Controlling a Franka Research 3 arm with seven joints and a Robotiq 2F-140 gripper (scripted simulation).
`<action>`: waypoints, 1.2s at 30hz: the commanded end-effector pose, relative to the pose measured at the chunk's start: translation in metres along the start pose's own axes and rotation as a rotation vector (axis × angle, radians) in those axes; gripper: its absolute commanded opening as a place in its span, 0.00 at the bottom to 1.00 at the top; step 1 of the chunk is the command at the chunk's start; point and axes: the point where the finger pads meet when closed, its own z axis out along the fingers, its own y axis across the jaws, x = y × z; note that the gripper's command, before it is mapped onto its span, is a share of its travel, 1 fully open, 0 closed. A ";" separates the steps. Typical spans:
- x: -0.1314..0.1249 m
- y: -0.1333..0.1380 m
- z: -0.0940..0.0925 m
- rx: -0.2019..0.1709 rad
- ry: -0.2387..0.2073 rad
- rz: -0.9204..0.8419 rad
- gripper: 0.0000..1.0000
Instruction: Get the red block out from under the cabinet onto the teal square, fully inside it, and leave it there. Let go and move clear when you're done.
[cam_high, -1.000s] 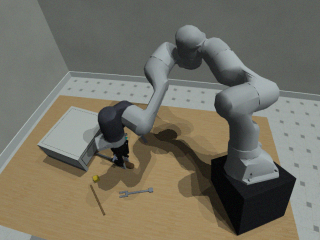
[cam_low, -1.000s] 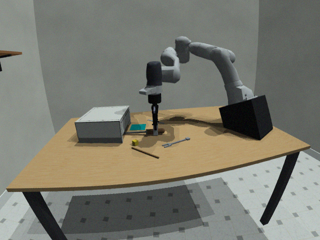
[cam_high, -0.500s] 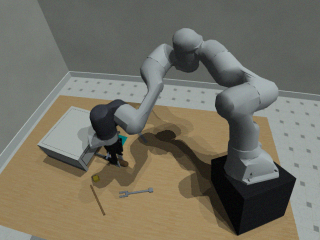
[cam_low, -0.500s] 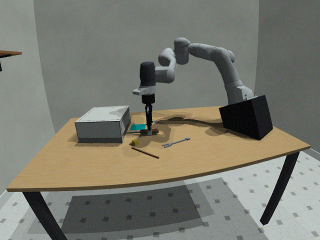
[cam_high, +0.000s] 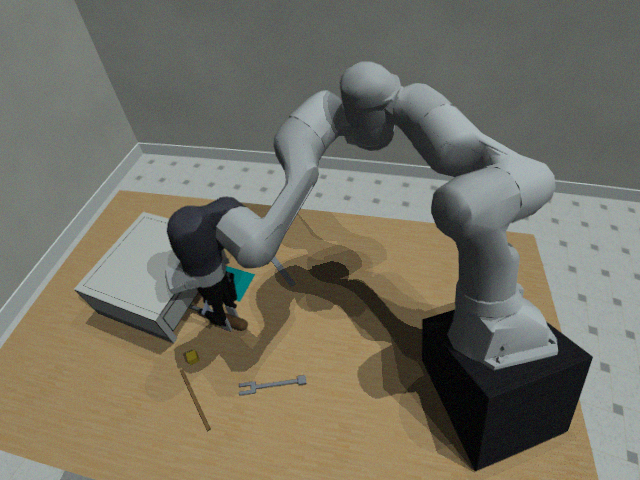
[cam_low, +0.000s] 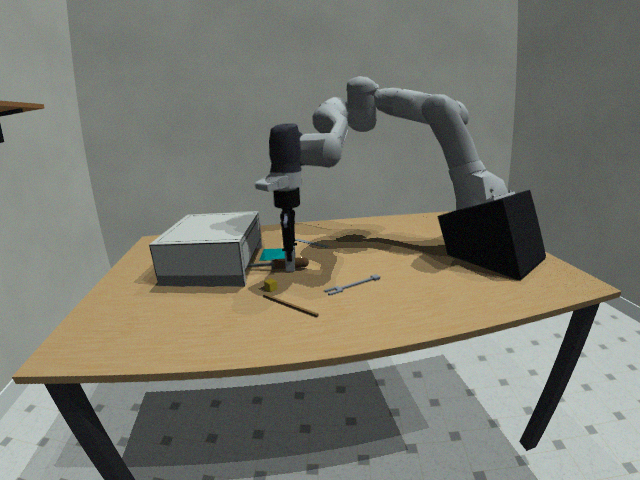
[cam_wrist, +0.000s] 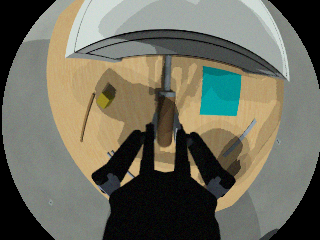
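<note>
Gripper (cam_wrist: 164, 135) clamped on brown wooden handle (cam_wrist: 166, 122) of a rake-like tool, pointing straight down just in front of the cabinet (cam_low: 206, 242); tool's grey shaft (cam_wrist: 167, 75) runs from the handle under the cabinet's front edge; red block not visible in any view, so its place relative to the tool cannot be told; teal square (cam_wrist: 220, 91) lies just beside the shaft, near the cabinet; yellow cube (cam_high: 191, 356) well apart.

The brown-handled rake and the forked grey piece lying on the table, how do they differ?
The brown-handled rake is clamped in the gripper, its shaft reaching under the cabinet; the forked grey piece lies loose, untouched. The rake has a brown handle; the forked piece is all grey. Both are slim.
</note>
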 end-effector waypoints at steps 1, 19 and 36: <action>0.005 -0.002 -0.001 0.000 -0.003 -0.027 0.00; 0.024 -0.002 -0.001 0.000 -0.003 -0.026 0.00; 0.030 -0.002 -0.001 0.000 -0.003 -0.026 0.00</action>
